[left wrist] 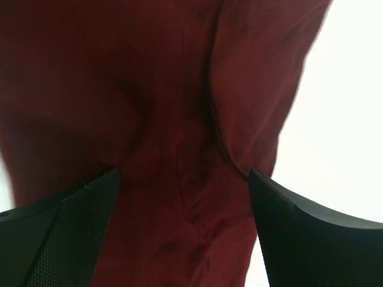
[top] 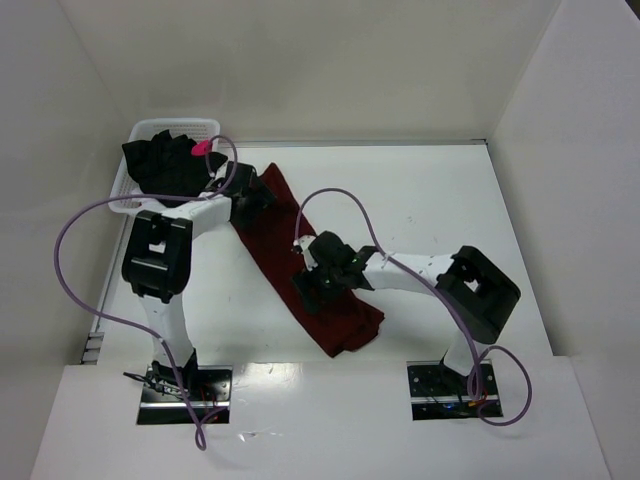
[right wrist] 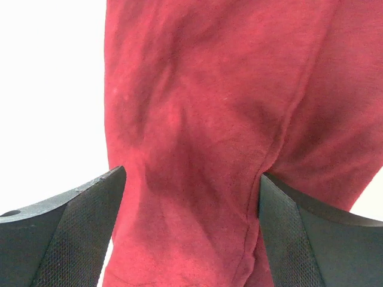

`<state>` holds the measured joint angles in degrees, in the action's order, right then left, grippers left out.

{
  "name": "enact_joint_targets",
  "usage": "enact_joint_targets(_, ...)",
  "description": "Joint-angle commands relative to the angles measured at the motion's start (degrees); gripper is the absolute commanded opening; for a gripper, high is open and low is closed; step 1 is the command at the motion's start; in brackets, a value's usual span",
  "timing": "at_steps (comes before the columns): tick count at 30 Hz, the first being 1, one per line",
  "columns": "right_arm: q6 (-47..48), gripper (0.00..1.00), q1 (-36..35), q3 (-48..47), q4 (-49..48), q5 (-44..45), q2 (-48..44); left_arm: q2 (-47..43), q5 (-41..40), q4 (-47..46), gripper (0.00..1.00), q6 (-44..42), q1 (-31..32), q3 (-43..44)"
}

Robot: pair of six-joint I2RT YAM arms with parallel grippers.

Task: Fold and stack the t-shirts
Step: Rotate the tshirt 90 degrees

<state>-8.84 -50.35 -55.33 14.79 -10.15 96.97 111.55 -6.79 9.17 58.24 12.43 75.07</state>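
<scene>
The maroon shirt (top: pixel 268 235) lay as a long diagonal strip mid-frame on the counter (top: pixel 420 200), both pairs of jaws wide open over it, holding nothing. The black shirt (top: pixel 165 165) sat bunched in the basket (top: pixel 180 123), upper left; nothing was stacked, and no lettering could be read.

Seen from above, the left gripper (top: pixel 252 192) hides its own fingertips and the far end of the maroon t-shirt (top: pixel 345 318) beneath it; the right gripper (top: pixel 318 282) likewise covers the cloth under it. In both wrist views the bottom edge cuts off the fingers (right wrist: pixel 66 233) and the shirt overruns the frame. The pink mark (top: pixel 202 147) on the black t-shirt (top: pixel 160 165) beside the left gripper is too small to read.
</scene>
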Motion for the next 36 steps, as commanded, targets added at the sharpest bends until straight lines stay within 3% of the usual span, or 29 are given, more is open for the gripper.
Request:
enact_joint_targets(1,-4.34,0.90,-2.65,1.28,-3.62,-2.42,-1.26,2.88,-0.16,0.32,0.95,-0.76,0.76,0.17)
enact_joint_targets(11,-6.63,0.90,-5.11,2.33,-4.15,-4.69,-1.25,10.17,2.30,1.64,0.95,-2.33,3.12,7.89)
enact_joint_targets(18,-8.91,0.90,-6.78,4.53,-7.48,-5.84,-2.31,18.08,11.09,4.37,0.95,-10.24,5.94,20.19)
enact_joint_targets(25,-9.96,0.90,-7.31,2.34,-9.51,-5.84,0.94,20.11,17.94,3.50,0.95,-13.93,7.96,24.25)
enact_joint_targets(29,-10.58,0.90,-7.31,1.81,-10.04,-0.94,0.94,18.88,21.55,2.26,0.95,-16.40,8.49,24.25)
enact_joint_targets(31,-10.58,0.90,-7.31,1.81,-8.90,5.80,-0.28,18.88,22.08,2.87,0.95,-17.54,8.49,25.39)
enact_joint_targets(36,-13.30,1.00,-1.87,1.81,-5.12,11.65,-9.85,15.38,21.55,4.71,0.95,-18.07,7.18,27.85)
